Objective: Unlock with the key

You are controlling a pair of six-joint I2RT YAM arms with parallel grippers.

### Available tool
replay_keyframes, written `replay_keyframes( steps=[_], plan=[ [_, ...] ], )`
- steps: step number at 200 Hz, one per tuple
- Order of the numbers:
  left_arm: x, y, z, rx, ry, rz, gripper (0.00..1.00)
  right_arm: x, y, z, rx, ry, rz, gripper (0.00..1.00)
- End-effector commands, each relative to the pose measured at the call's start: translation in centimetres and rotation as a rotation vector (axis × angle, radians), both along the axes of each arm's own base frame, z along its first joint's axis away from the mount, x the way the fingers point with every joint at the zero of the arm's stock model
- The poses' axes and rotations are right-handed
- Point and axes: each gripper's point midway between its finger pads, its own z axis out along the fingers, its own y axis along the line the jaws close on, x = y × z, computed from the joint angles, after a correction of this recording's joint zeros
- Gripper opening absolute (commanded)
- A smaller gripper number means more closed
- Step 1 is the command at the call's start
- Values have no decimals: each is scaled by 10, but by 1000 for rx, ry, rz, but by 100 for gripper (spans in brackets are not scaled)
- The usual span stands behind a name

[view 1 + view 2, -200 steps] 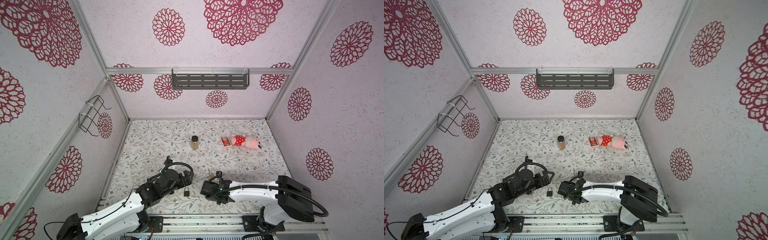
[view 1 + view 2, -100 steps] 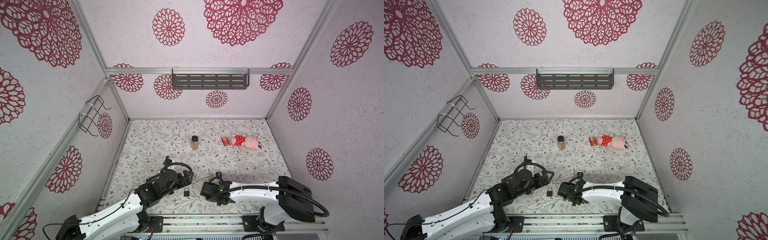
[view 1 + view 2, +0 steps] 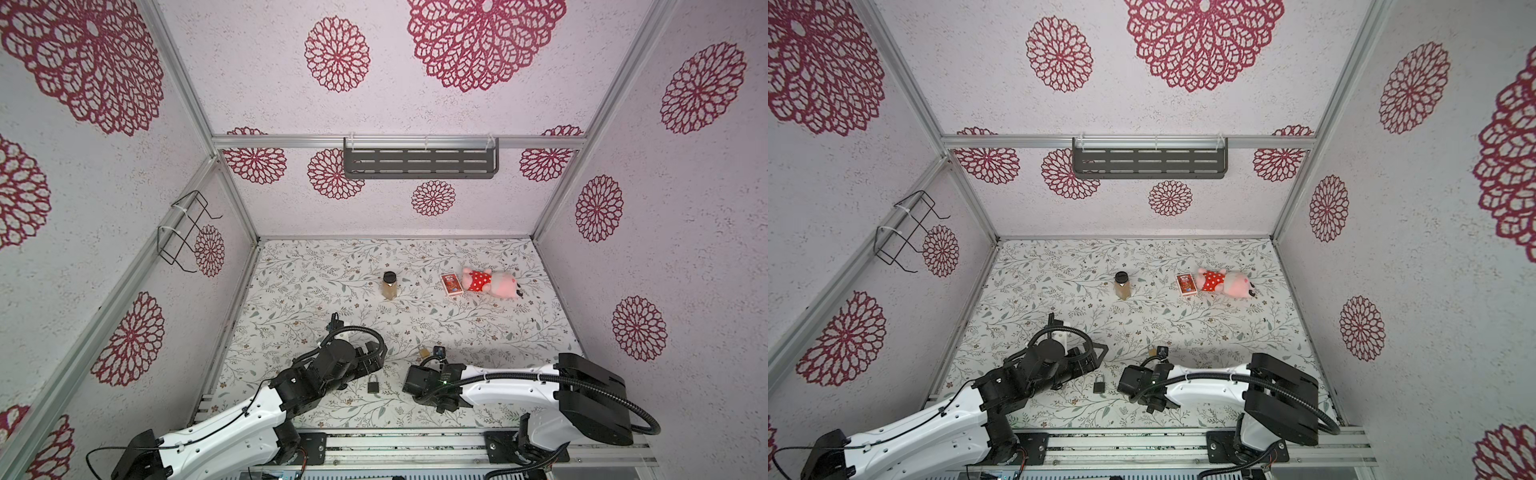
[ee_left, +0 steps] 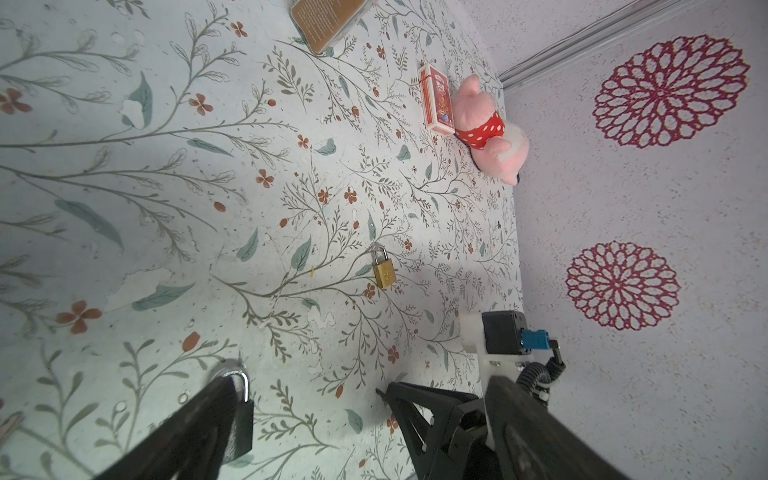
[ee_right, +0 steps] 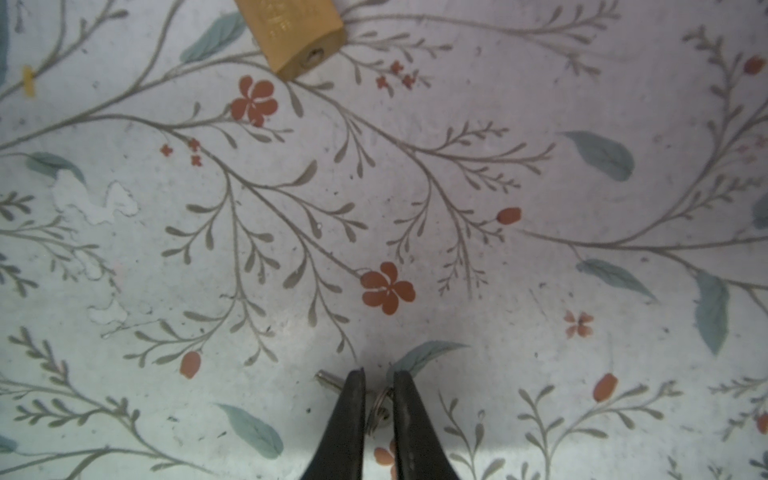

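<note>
The right gripper [image 5: 379, 374] is still closing on the small silver metal key [image 5: 328, 380]; the left gripper [image 4: 307, 392] stays wide open, so lifting the key seems next.

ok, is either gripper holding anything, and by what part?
Right gripper is still closing on the key at its ring end, flat on the table. Left gripper is open, holding nothing.

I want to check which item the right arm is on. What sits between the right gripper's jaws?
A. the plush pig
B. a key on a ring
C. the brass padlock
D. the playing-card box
B: in the right wrist view the right gripper has its jaws close together around the ring of a key, while the brass padlock lies apart from them.
</note>
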Motion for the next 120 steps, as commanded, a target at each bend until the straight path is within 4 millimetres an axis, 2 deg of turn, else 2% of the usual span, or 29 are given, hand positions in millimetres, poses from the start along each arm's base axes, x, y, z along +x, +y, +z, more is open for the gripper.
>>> replay_keyframes(
  steps=[1, 120],
  plan=[
    [-3, -3, -1, -6, 1, -16, 97, -2, -13, 4, -12, -7, -41, 14],
    [-3, -2, -3, -3, 0, -12, 97, 1, -15, 8, 33, -14, -65, 0]
  ],
)
